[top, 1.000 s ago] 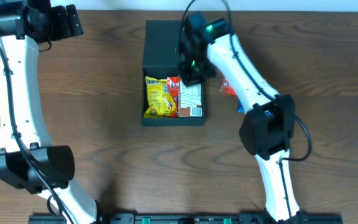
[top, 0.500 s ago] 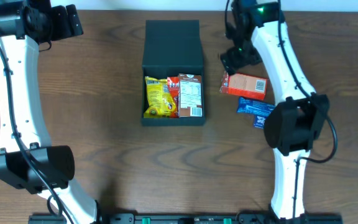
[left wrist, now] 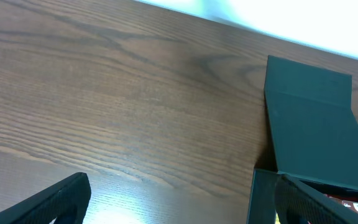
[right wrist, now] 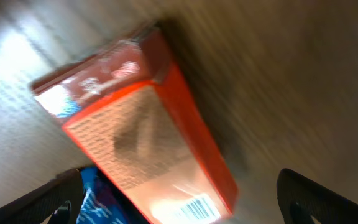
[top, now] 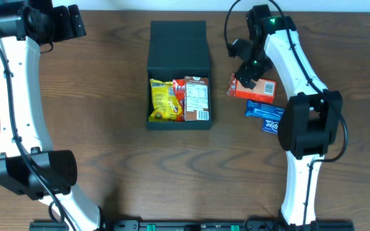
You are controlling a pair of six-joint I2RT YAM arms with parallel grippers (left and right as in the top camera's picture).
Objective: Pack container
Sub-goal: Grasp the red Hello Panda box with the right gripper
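Overhead shows the container at the middle of the wooden table, its flap lid folded back on the far side. A yellow snack packet and a red-and-white packet already stand in its open compartment.

Just right of the container lies the orange-red snack carton, flat and slightly skewed. The right gripper hovers over the carton's end nearest the container. On the right wrist view its fingers stand wide apart at the lower corners of the frame, released and holding nothing.

I judge the step in hand to be picking up that carton. To do it well, I want to:
- turn the wrist so the jaws straddle the carton's narrow width;
- centre them along its length, not on the end;
- come straight down before closing.

Two blue packets sit against the carton's near side, so a finger could snag one.

The left gripper waits well to the left of the container, jaws spread and empty, clear of the work.
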